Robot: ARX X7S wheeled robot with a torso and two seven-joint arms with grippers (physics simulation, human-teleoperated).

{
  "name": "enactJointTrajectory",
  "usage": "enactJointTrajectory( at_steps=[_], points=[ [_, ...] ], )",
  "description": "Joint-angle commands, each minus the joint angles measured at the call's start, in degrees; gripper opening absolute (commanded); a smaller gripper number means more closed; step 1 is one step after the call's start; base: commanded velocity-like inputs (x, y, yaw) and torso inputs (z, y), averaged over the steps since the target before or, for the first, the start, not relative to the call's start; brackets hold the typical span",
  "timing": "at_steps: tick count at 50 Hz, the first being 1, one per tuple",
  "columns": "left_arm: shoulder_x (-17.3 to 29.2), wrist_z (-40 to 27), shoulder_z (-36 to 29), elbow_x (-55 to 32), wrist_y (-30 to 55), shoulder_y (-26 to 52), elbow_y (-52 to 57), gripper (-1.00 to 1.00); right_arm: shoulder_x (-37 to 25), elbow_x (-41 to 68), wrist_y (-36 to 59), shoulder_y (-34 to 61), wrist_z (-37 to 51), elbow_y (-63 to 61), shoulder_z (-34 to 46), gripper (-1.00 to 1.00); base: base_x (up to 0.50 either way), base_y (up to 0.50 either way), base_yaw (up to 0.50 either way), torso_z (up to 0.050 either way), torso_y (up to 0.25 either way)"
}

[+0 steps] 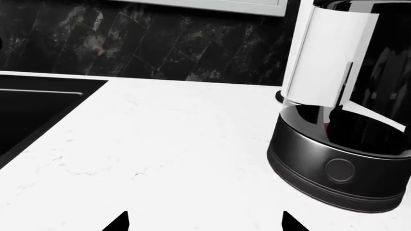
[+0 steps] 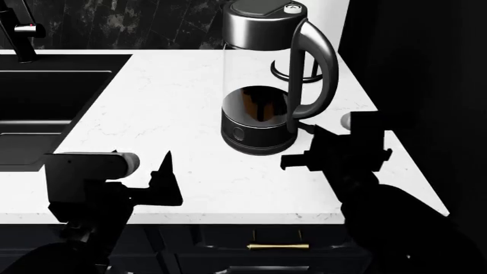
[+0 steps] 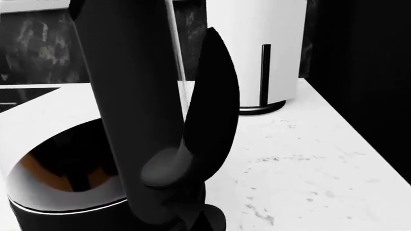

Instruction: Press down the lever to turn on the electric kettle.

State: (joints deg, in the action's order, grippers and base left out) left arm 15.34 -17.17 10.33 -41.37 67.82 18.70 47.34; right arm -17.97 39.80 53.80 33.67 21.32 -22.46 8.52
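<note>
Looped black handle [image 3: 128, 96] fills the right wrist view, so the right end effector [image 2: 304, 157] is judged close beside the electric kettle [image 2: 263, 80]; whether it is released or clenched cannot be told. The lever [image 2: 307, 128], just ahead of it, seems not yet pressed. The left end effector [image 2: 163, 171], released, hangs over bare worktop [image 2: 167, 97], the worktop's front edge close behind both.

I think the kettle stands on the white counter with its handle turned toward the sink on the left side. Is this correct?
Not quite. The electric kettle does stand on the white counter, but its handle faces away from the sink, toward the right gripper. The head view shows this.
</note>
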Motion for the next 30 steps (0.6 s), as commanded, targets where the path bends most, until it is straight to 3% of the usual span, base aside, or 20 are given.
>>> enactJointTrajectory(
  at_steps=[1, 30],
  points=[
    [0.2, -0.4, -0.2, -0.4, -0.3, 0.0, -0.2, 1.0, 0.2, -1.6, -1.5, 0.6, -0.5, 2.6, 1.6, -1.0, 0.0, 0.0, 0.0, 0.0, 0.0],
    [0.9, -1.3, -0.6, -1.4, -0.9, 0.1, -0.7, 1.0, 0.5, -4.7, -5.0, 2.1, -1.2, 8.1, 4.5, -1.0, 0.0, 0.0, 0.0, 0.0, 0.0]
  ],
)
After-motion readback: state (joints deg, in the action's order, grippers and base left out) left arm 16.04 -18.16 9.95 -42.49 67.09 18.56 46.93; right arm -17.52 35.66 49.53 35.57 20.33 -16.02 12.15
